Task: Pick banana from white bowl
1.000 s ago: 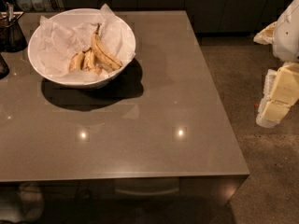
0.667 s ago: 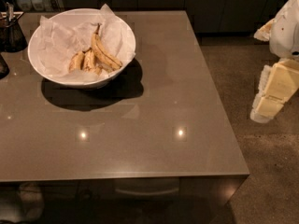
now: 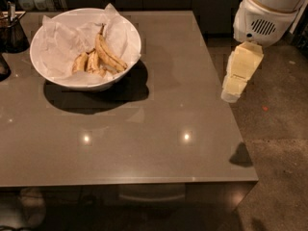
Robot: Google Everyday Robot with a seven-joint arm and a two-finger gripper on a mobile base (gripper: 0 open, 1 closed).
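The white bowl (image 3: 136,46), lined with crinkled white paper, stands at the table's far left. The banana (image 3: 109,52) lies in it, long and curved, with its dark stem pointing to the back. Short banana pieces (image 3: 81,62) lie beside it on its left. My gripper (image 3: 235,83), cream coloured, hangs from the white arm (image 3: 264,13) at the right, just beyond the table's right edge. It is well to the right of the bowl and far from the banana, with nothing seen in it.
A dark glass container (image 3: 12,32) with utensils stands at the far left corner, and another dark object (image 3: 3,67) sits at the left edge. The grey table (image 3: 159,129) reaches the front and right; brown floor (image 3: 279,129) lies to its right.
The arm and gripper have moved left toward the table's right edge. The bowl and banana have not moved.
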